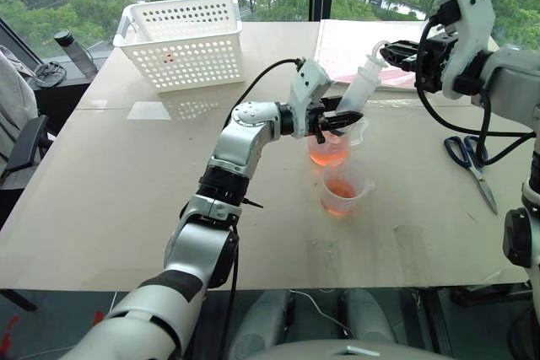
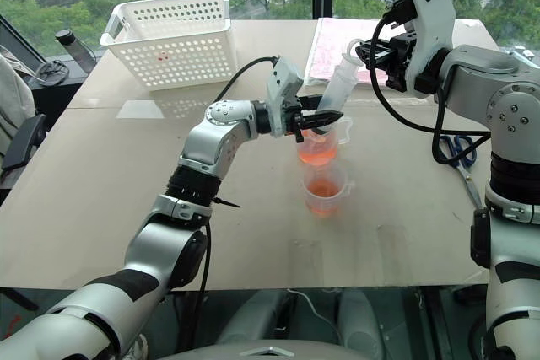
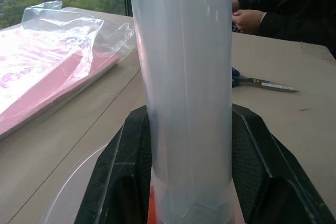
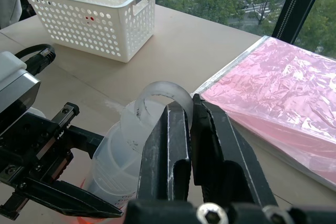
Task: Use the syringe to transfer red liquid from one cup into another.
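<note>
Nearest: smaller clear beaker [image 1: 342, 190], upright on the table [image 1: 126, 200], holding a shallow layer of red liquid [image 1: 341, 189]. Just behind it, almost touching, taller handled beaker [image 1: 332, 146], also with red liquid in its lower part.

Syringe [image 1: 359, 90] stands tilted over the taller beaker, tip down inside its mouth, plunger end leaning up toward the right arm. Left gripper [image 1: 339, 120] clenched round the lower barrel, one black finger on each side. Right gripper [image 1: 396, 53] pinched shut on the translucent ring at the plunger top.

Further back: blue-handled scissors [image 1: 469, 158] on the table's right, pink sheets in a clear bag [image 1: 359, 48], white perforated basket [image 1: 181, 40] at the far left.

Risks (judgement): the plunger pull is off-axis from the tilted barrel, so it could drag the barrel through the left fingers or lever the tip against the beaker wall and tip it. The thin ring could slip from the right pinch. Beakers stand close; a nudge to one may upset the other.

No legible writing or brand; beaker graduations too faint to read.
</note>
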Available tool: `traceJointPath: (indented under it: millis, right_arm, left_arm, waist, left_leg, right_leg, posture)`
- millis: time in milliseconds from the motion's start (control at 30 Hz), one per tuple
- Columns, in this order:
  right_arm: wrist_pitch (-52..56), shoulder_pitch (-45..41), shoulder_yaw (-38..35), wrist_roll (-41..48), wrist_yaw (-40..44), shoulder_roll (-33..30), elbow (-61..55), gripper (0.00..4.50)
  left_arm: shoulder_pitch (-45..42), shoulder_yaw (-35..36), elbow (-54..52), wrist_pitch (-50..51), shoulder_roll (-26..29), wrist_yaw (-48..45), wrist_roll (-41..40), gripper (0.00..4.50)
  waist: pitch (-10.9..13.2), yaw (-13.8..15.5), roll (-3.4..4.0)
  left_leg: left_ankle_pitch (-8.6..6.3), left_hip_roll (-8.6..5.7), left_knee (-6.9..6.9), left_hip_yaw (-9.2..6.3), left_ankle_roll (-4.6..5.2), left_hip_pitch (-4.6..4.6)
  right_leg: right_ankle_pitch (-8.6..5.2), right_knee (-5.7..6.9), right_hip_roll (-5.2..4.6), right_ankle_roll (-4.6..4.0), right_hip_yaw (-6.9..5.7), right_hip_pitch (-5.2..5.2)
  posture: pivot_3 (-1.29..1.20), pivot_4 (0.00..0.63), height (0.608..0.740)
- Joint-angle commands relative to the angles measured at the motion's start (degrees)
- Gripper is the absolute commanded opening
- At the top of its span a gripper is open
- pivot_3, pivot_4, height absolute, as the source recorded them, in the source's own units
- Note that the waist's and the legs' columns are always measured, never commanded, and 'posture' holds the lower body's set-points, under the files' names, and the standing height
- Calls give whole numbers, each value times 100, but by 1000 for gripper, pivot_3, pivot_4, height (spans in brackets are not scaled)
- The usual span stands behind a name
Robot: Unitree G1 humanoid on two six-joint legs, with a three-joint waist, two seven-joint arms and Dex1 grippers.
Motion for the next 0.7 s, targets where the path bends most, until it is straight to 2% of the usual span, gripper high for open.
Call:
traceJointPath:
  millis: [33, 300, 333, 367, 400, 633, 700]
  right_arm:
    - [-447, -417, -614, -468, -190, -254, 37, 20]
    - [-397, -109, -655, -318, -81, -209, -211, 20]
    - [-520, -46, -618, -358, 80, -289, -278, 572]
    - [-573, 6, -670, -323, 157, -292, -329, 757]
    - [-598, 61, -722, -263, 232, -294, -377, 1148]
    - [-673, 610, -926, -48, 615, -337, -958, 4446]
    - [-820, 873, -1075, 6, 765, -364, -1270, 4479]
  left_arm:
    - [200, -428, 18, 9, -74, -373, 41, 1430]
    - [154, -218, -196, 55, -118, -299, -129, 1430]
    - [116, -130, -242, 73, -143, -243, -193, 1430]
    - [75, -51, -284, 84, -163, -195, -257, 1430]
    - [39, 10, -329, 87, -180, -148, -317, 1430]
    - [-18, 205, -539, 160, -82, 9, -545, 1430]
    - [-51, 290, -495, 74, -96, 107, -583, 1430]
  waist:
    - [0, 0, 0]
    - [1, 1, -1]
    - [1, 2, -1]
    - [2, 8, 0]
    - [3, 11, -1]
    - [3, -28, 0]
    - [3, -26, 0]
  left_leg:
    - [0, 0, 0, 0, 0, 0]
    - [0, 0, -1, 0, 0, 0]
    - [0, 0, -1, 0, 0, -1]
    - [0, 0, -2, 0, 0, -2]
    - [0, -1, -3, 0, 0, -7]
    - [1, -1, 18, 6, -2, -88]
    - [1, -1, 17, 8, -2, -86]
  right_leg:
    - [0, 0, 0, 0, 0, 0]
    - [0, -1, 0, 0, 0, 0]
    - [0, -1, 0, 0, 0, -1]
    - [0, -2, 0, 0, 0, -2]
    - [0, -3, 0, 0, -1, -7]
    - [0, 32, -3, 0, 3, -93]
    - [0, 33, -3, 0, 3, -94]
  posture:
    - [0, 150, 740]
    - [0, 150, 740]
    - [0, 150, 740]
    - [0, 150, 740]
    - [0, 150, 740]
    - [0, 150, 740]
    - [0, 150, 740]
